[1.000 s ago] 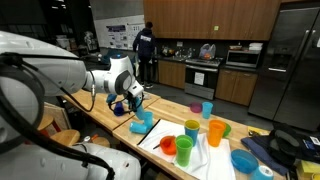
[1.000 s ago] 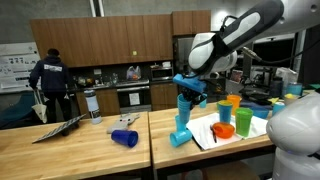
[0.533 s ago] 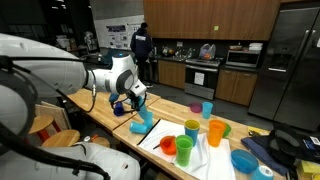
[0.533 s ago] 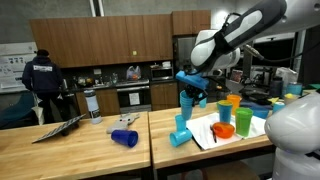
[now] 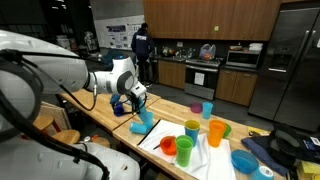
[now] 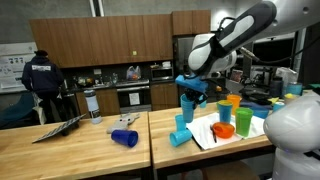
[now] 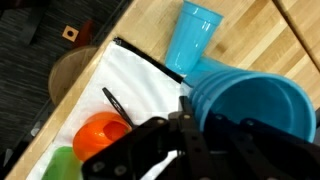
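My gripper [image 7: 215,130] is shut on the rim of a blue cup [image 7: 250,105], with one finger inside the cup and one outside. The cup looks ribbed, like several nested ones. In both exterior views the gripper [image 6: 190,85] [image 5: 133,93] holds this blue cup [image 6: 187,100] in the air over the wooden counter. Just below it are light blue cups [image 6: 181,132] [image 5: 143,122] by the edge of a white cloth [image 7: 120,85]. The wrist view shows one light blue cup [image 7: 195,35] lying on the wood.
On the cloth are an orange cup [image 7: 100,135], a green cup [image 7: 62,165] and a black pen [image 7: 115,103]. More cups [image 5: 216,131] and a blue bowl [image 5: 244,160] stand further along. Another blue cup [image 6: 124,138] lies on the counter near a bottle [image 6: 93,104].
The gripper and the held cup stay almost where they were. Only the person in the kitchen behind has shifted.
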You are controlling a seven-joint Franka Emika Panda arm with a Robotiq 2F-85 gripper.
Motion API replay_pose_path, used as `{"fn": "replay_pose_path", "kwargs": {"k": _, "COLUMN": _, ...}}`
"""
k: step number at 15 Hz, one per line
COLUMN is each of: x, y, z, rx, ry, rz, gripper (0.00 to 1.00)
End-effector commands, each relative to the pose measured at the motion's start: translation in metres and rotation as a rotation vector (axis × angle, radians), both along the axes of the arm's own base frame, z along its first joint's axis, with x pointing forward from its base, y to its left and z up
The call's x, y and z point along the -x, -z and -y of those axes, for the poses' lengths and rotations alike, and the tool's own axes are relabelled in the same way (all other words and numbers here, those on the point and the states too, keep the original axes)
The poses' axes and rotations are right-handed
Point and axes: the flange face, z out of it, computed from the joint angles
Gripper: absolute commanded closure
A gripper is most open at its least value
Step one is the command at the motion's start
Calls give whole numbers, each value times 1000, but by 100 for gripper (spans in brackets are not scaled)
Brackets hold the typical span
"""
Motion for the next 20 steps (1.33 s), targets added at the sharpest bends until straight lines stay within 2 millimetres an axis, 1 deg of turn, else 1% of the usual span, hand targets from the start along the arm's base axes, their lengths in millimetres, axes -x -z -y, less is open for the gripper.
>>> {"fn": "replay_pose_path", "kwargs": {"k": 1, "x": -1, "y": 0, "z": -1, "rx": 5, "ry": -2, "rz": -3, "gripper": 90}}
{"fn": "replay_pose_path", "kwargs": {"k": 5, "x": -1, "y": 0, "z": -2, "rx": 8, "ry": -2, "rz": -6, "gripper": 90}}
{"fn": "replay_pose_path", "kwargs": {"k": 6, "x": -2, "y": 0, "z": -2, "rx": 8, "ry": -3, "rz": -7, "gripper": 97}}
{"fn": "replay_pose_path", "kwargs": {"k": 7, "x": -7, "y": -1, "z": -4, "rx": 16, "ry": -1, "rz": 8, "gripper": 97}}
{"fn": "replay_pose_path", "kwargs": {"k": 10, "x": -16, "y": -7, "z": 0, "rx": 10, "ry": -4, "rz": -8, "gripper": 97}}
{"fn": "replay_pose_path", "kwargs": {"k": 13, "x": -19, "y": -15, "z": -8, "rx": -40, "ry": -45, "rz": -57, "gripper": 97}}
{"fn": "replay_pose_path", "kwargs": {"k": 17, "x": -26, "y": -22, "z": -11, "rx": -78, "ry": -65, "rz": -141, "gripper": 97}}
{"fn": "replay_pose_path", "kwargs": {"k": 20, "x": -38, "y": -27, "z": -3, "rx": -117, "ry": -55, "rz": -175, "gripper": 97}}
